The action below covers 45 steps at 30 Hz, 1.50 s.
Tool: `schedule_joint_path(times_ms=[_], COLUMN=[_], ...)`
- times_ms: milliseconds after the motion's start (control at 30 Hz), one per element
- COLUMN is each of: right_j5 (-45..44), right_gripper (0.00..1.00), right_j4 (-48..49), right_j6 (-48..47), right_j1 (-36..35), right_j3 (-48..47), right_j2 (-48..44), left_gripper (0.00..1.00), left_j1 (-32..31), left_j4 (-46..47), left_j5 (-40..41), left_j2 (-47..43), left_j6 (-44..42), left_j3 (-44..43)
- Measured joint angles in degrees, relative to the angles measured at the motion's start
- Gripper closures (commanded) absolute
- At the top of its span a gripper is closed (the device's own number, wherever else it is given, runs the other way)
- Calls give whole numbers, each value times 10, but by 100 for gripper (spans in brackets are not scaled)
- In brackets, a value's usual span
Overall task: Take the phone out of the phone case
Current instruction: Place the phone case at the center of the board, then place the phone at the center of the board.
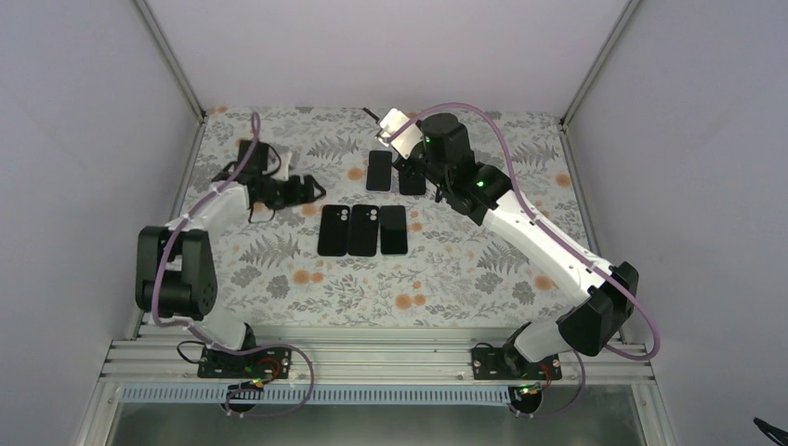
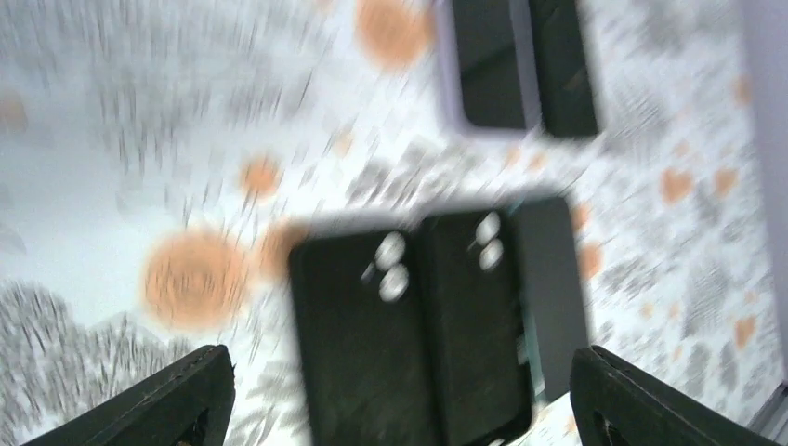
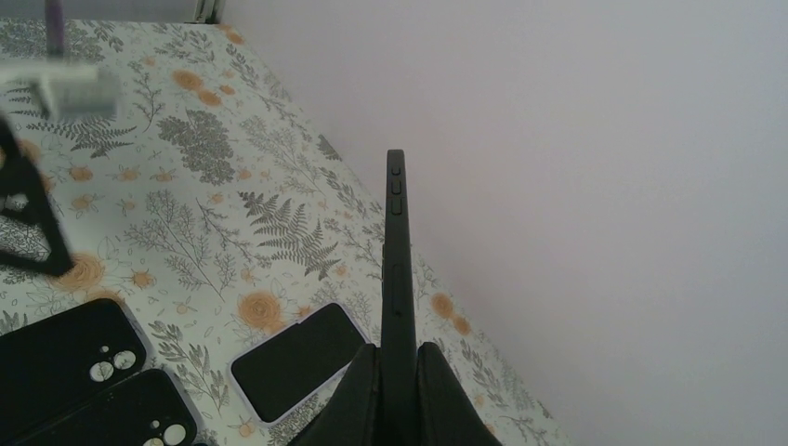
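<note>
My right gripper [image 1: 412, 165] is shut on a black phone [image 3: 397, 260], seen edge-on with its side buttons showing, held upright above the mat; it also shows in the top view [image 1: 412, 178]. Beside it a phone in a lavender case [image 1: 378, 170] lies screen up on the mat, and it shows in the right wrist view [image 3: 297, 360] too. My left gripper [image 1: 307, 189] is open and empty, left of a row of three dark phones or cases [image 1: 362, 230]. In the blurred left wrist view its jaws [image 2: 400, 358] stand wide apart over two black backs with camera holes [image 2: 372, 344].
The floral mat [image 1: 446, 269] covers the table. White walls close in at the back and both sides [image 3: 604, 186]. A grey slab [image 2: 553, 279] lies at the right end of the row. Two black backs with camera holes lie at the bottom left of the right wrist view [image 3: 65, 358].
</note>
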State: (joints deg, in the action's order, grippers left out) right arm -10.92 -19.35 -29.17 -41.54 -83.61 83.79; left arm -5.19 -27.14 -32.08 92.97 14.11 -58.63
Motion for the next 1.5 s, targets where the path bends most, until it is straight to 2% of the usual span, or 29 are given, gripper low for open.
schedule_joint_path(times_ms=[233,367,500,800,1100,1300,1500], right_j5=[-9,-30,-63,-158,-235,-266,-284], right_gripper=[96,96,96,96,96,96,96], right_j4=[2,14,49,147,301,377,520], right_j6=[-26,-56,-99,-217,-357,-431,-530], right_j1=[-9,-28,-54,-112,-186,-215,-227], right_j3=[0,1,16,66,136,179,233], right_j2=[0,0,-2,-2,9,31,33], left_gripper=[10,10,9,7,6,16,30], left_j1=[8,8,8,1,-4,-14,-16], left_j4=[32,63,101,226,288,313,346], left_j5=[-47,-78,-111,-191,-240,-256,-269], left_j2=[-97,-113,-116,-116,-104,-104,-104], left_j6=[34,64,110,279,365,382,420], left_j3=[-108,-164,-184,-146,-112,-106,-61])
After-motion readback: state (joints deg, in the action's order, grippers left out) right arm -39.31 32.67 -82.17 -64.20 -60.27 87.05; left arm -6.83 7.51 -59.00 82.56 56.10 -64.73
